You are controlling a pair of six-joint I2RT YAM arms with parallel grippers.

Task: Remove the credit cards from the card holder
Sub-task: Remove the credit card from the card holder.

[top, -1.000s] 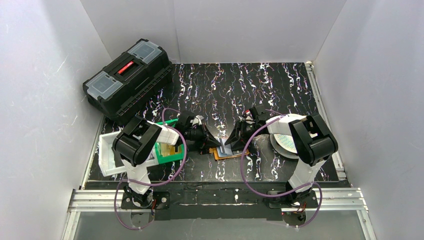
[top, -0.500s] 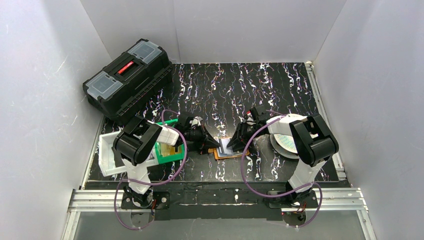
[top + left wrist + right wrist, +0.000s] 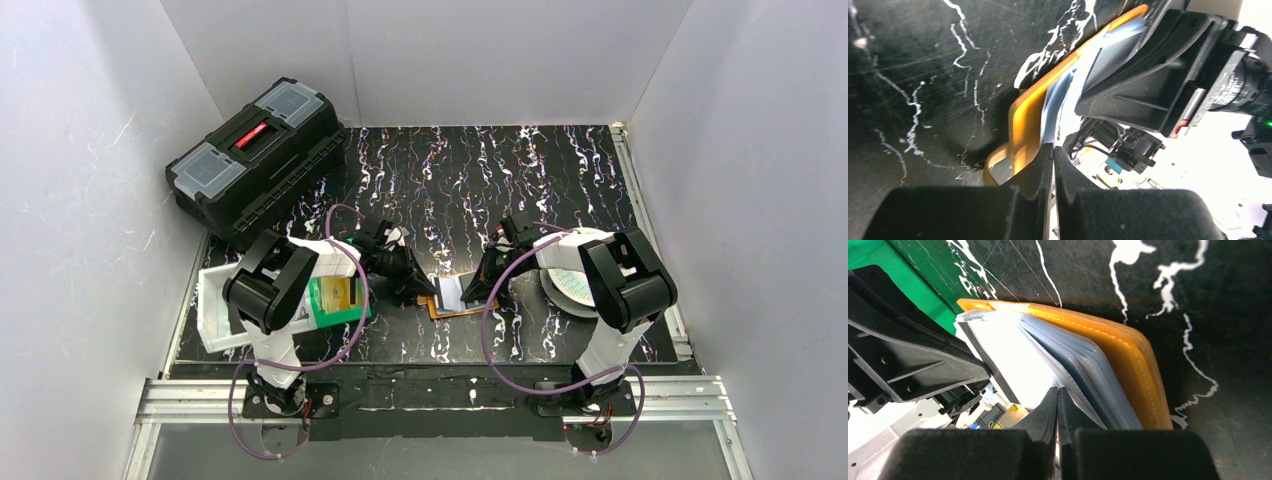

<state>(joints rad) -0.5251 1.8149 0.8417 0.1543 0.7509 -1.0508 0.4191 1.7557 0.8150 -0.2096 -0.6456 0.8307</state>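
Right gripper (image 3: pixel 1057 392): jaws pressed together, tips set against the fanned clear pocket leaves (image 3: pixel 1073 360) of the card holder (image 3: pixel 1128 355). Cannot tell whether a leaf or a card is pinched between them. Left gripper (image 3: pixel 1053 152): jaws also closed tight, tips at the opposite edge of the holder, at the edge of a raised pale pocket leaf, which looks pinched between them. The top view shows the holder lying open on the black marbled table (image 3: pixel 450 180), between the two grippers, orange cover down and pale pockets facing up. A dark flat sheet (image 3: pixel 1087 376) sits among the leaves; unclear whether it is one of the cards. Just left of the holder stands a green bin (image 3: pixel 340 298), and a white tray (image 3: pixel 212 300) beyond it. A round white disc (image 3: pixel 575 280) lies under the right arm. A black toolbox (image 3: pixel 255 155) sits far left, well apart.
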